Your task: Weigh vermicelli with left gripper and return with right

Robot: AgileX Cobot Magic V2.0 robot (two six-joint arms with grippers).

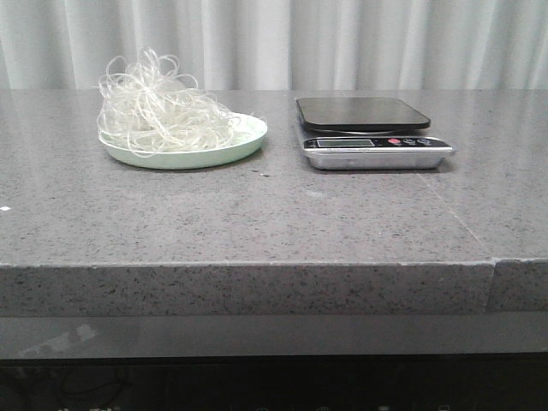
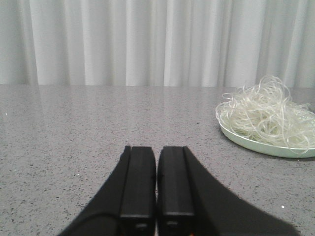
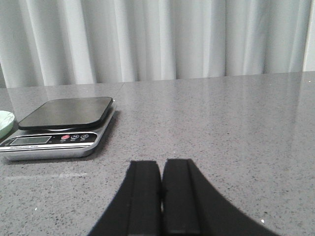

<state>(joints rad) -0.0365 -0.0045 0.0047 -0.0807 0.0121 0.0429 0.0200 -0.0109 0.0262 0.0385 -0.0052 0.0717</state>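
Vermicelli lies heaped on a pale green plate, beside a kitchen scale on the grey table. Left gripper and right gripper each rest fingers together, holding nothing.

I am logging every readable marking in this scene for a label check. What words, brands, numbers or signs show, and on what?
No text can be read in any view.
Scale: its display looks blank, with no digits showing.
Scale buttons: small marks on them, too small and blurred to read.
Plate, vermicelli, counter and curtain: no markings seen.
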